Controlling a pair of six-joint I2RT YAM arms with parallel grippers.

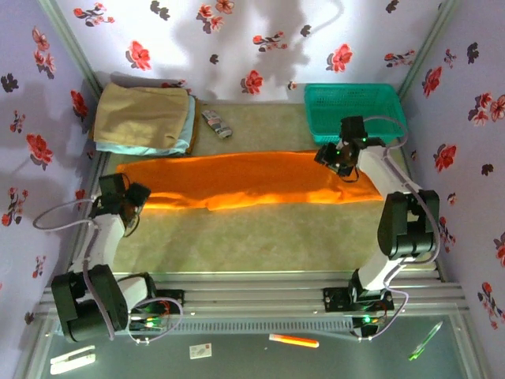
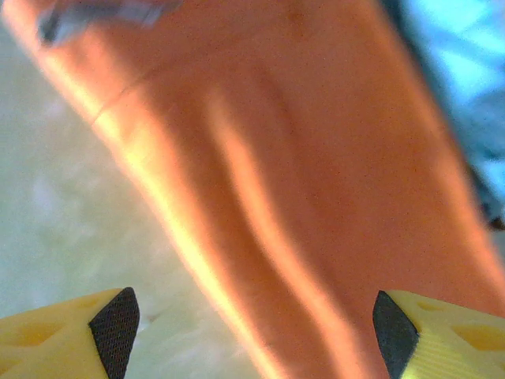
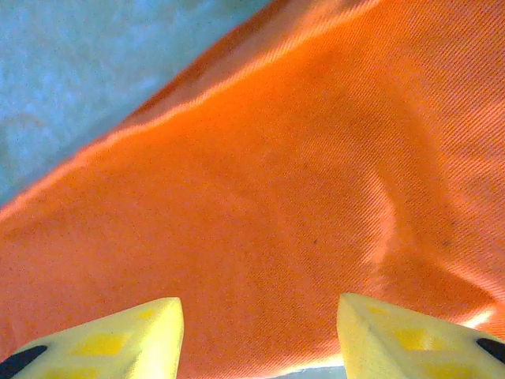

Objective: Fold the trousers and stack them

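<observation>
- The orange trousers are seen in the top view laid flat as a long band across the middle of the table, running from the left side to the right side.
- The left gripper is placed at the left end of the trousers, at their near edge.
- In the left wrist view the left gripper is shown with its jaws spread wide; nothing is held between the black pads, and the trousers lie beneath, partly blurred.
- The right gripper is placed over the right end of the trousers, just in front of the green basket.
- In the right wrist view the right gripper is shown with its yellow fingers parted and nothing pinched; the trousers are spread below them.
- A tan folded garment is stacked on a light blue folded garment at the far left corner, just behind the trousers.
- A small dark-and-white object is seen beside that stack; what it is cannot be told.
</observation>
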